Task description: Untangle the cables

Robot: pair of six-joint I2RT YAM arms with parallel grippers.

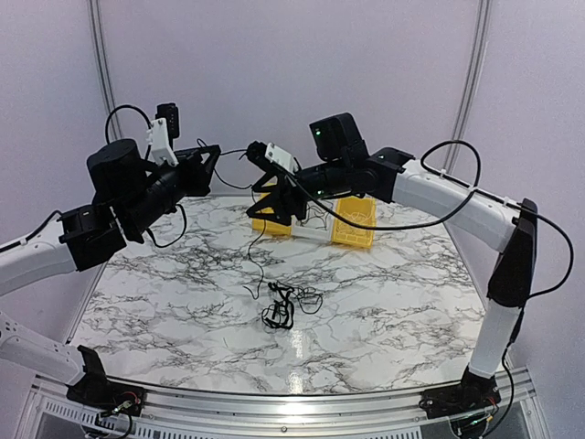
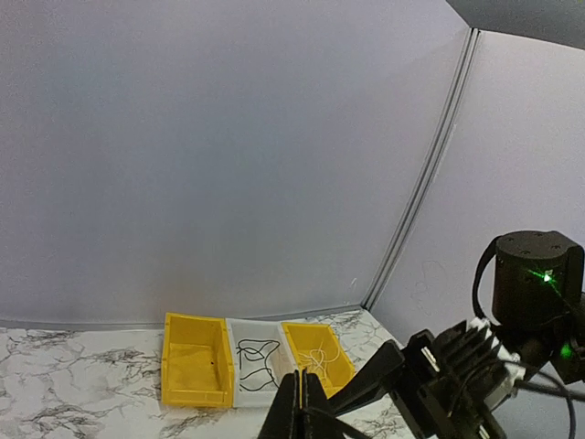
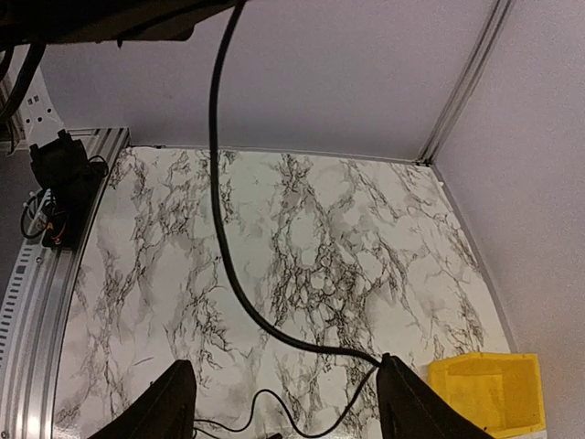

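A strand of the cables (image 1: 288, 306) is being pinched aloft by the closed left hand (image 2: 300, 402); the remainder is being carried by the desk (image 1: 393, 302). The right hand (image 3: 288, 416) is being held wide.

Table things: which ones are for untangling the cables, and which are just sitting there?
For the job: tangled black cables, hanging black strand, left gripper, right gripper.
Just sitting: yellow bins, white tray between them, marble table.
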